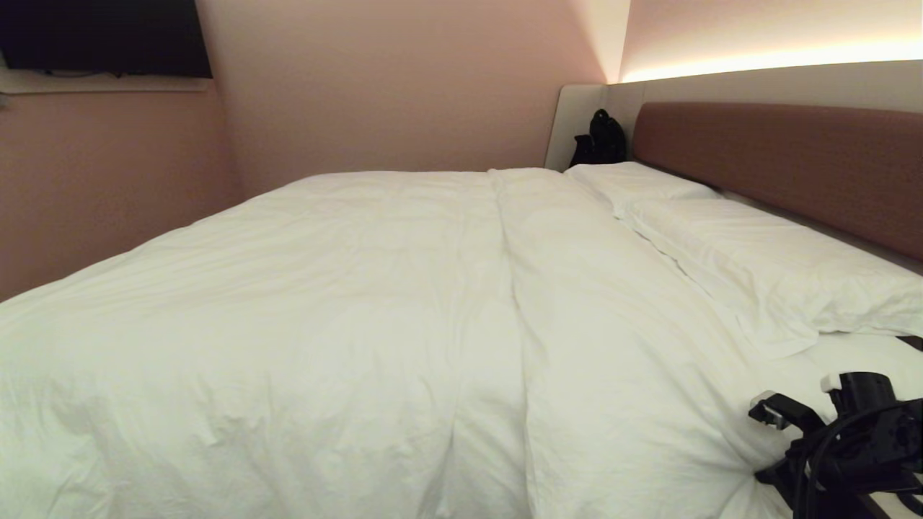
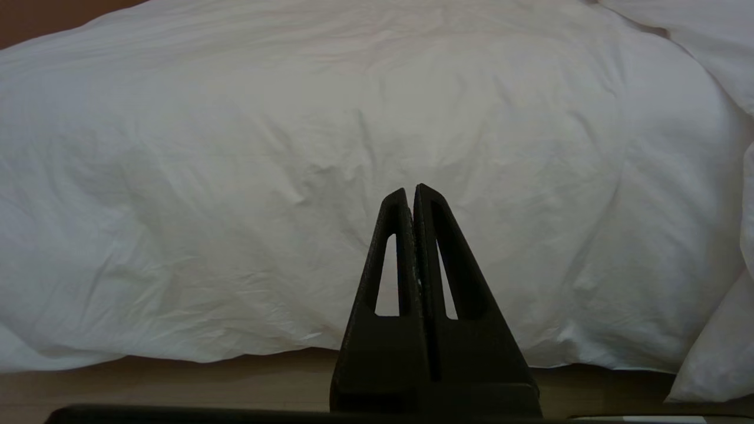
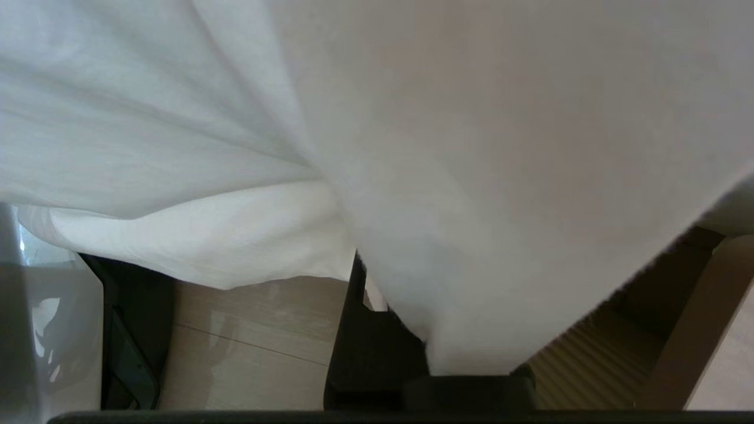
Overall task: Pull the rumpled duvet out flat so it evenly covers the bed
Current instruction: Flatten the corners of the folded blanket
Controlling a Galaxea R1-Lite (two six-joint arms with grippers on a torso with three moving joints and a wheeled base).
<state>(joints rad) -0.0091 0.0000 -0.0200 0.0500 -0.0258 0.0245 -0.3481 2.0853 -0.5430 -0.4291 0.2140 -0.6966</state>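
The puffy white duvet lies spread over most of the bed, softly wrinkled, with a long fold running down its middle. At the near right corner its fabric bunches toward my right gripper. In the right wrist view the duvet drapes over that gripper, which is shut on it. One black finger shows; the other is hidden under cloth. My left gripper is shut and empty, low beside the bed, pointing at the duvet's hanging side without touching it.
Two flat white pillows lie along the reddish-brown headboard on the right. A black bag sits at the far corner. A dark screen hangs on the left wall. Pale wood floor runs under the duvet's edge.
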